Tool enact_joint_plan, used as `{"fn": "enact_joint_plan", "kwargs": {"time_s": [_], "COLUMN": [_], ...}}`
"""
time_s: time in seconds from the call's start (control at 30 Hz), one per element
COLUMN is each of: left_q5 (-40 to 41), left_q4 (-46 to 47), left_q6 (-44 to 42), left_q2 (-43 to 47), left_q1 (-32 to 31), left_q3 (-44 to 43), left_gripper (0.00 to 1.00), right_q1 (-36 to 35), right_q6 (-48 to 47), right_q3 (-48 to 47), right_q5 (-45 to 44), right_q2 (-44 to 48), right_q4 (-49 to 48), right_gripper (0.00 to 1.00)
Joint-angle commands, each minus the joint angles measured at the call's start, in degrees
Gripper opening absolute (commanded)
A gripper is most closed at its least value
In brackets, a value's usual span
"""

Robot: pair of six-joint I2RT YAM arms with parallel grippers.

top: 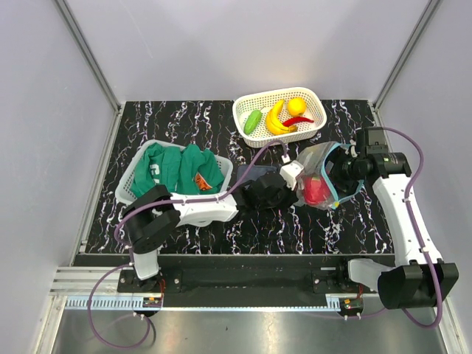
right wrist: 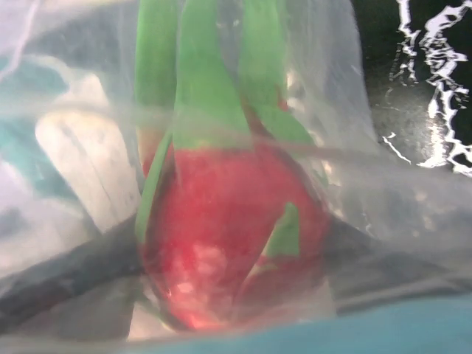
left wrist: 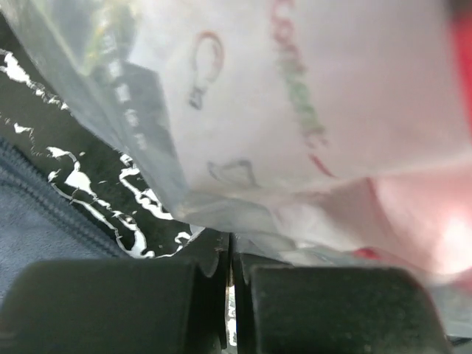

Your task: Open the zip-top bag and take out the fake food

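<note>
While the left jaws, arm [top: 200, 207] stretched rightward, clench the zip-top bag [top: 318, 157] (red fruit [top: 316, 192] inside), the right jaws gape.

Clear crinkled film of the zip-top bag [right wrist: 391, 184] fills nearly the whole view, with a glossy red-pink fruit [right wrist: 221, 243] and its long green leaves [right wrist: 199, 96] inside. The teal zip strip [right wrist: 383, 330] runs just below the fruit; black, white-veined table [right wrist: 435, 88] shows beyond the bag.

Top view high, looking down, both wrist views pressed close against the zip-top bag [top: 318, 158]
</note>
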State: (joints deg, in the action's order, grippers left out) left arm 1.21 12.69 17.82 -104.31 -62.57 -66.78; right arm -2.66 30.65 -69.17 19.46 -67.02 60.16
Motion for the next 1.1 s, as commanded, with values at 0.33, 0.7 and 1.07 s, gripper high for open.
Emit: {"fn": "enact_joint_plan", "kwargs": {"time_s": [0.33,0.7,1.07], "left_q5": [-4.9,-7.45,-11.05], "left_q4": [7.79,12.8,19.65], "left_q6": [7.22,8.8,11.97], "left_q2": [-5.37,-1.25,-2.74], "left_q1": [2.62,0.08,-2.82], "left_q3": [2.44,9.04,14.75], "left_gripper": [0.0,0.0,0.0], "right_q1": [0.19,0.19,0.19], "right_q6": [-10.61,-1.3,-1.12], "right_q3": [-15.2,-5.02,-6.51], "right_q5": [-6.8,-12.43,-21.49], "right_q2": [-2.14,1.46,0.31], "right_q4": [13.4,-2.76,-9.44], "right_gripper": [0.0,0.0,0.0]}}
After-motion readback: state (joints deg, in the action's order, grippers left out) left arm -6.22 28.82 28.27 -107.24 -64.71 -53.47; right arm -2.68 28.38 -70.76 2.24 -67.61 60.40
